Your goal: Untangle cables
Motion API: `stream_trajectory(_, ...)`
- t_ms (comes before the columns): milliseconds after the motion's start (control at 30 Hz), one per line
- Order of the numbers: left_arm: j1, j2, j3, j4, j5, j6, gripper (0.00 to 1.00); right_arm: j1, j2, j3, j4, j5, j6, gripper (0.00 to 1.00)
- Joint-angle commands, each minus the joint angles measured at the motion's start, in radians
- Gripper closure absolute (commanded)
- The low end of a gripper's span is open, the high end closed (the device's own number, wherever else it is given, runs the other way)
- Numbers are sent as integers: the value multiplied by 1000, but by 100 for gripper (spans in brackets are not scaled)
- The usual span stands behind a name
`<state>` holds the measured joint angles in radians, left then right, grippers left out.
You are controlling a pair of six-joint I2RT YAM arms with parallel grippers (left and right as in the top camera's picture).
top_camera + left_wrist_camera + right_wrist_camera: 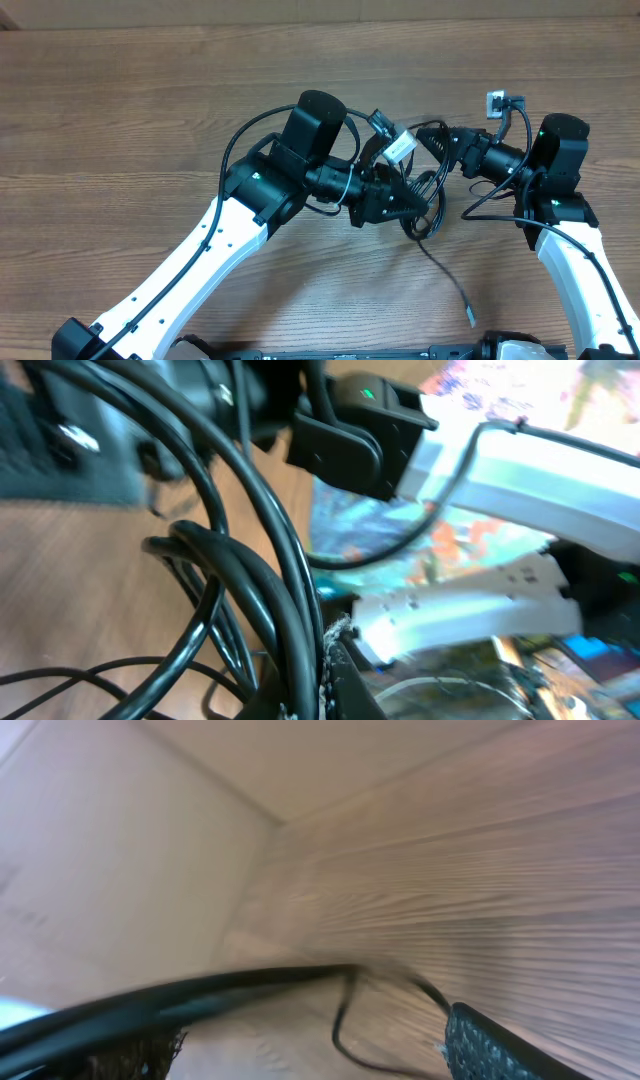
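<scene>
The cables (432, 205) form a black tangle at the table's middle, between my two grippers. One thin strand trails toward the front and ends in a small plug (470, 320). A white camera (398, 147) sticks up from my left wrist. My left gripper (412, 200) is shut on the cables; in the left wrist view thick black strands (260, 530) run up out of the closed left gripper (320, 680). My right gripper (442, 142) sits just right of the tangle's top. In the right wrist view it (310, 1055) stands open, and a black cable (230, 988) crosses over its left finger, ungripped.
The wooden table (120, 120) stretches out on all sides. A small white block with a black wire (497, 101) sits near the right arm's wrist. The right arm's white link (520, 460) is well to the right of the left gripper.
</scene>
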<state>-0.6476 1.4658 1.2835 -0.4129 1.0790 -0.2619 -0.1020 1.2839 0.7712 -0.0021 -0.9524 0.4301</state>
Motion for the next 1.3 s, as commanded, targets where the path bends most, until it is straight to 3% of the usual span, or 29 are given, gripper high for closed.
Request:
stream_trajectory(0,42,-15,8,-43,131,57,96,2,-4,8,-42,179,23,17)
stream_trajectory(233,157,-15,8,-93,134,57,96,2,-4,8,-182,255,23,17)
stream_trajectory(633,334,-15,8,-87,70,47,96,2,-4,8,-428,162,-46,2)
stream_trajectory(900,392,-15,8,-85,74,80,96,2,-5,8,-367,-165,-179,4)
stream_trajectory(1067,392,-15,8,-89,74,291,96,2,-5,8,-241,-435,-177,8)
stream_trajectory(1200,392,-15,8,-109,73,477,96,2,-5,8,-210,-456,-169,8)
stream_trajectory(1267,392,-15,8,-119,73,515,96,2,-5,8,-208,-456,-169,8)
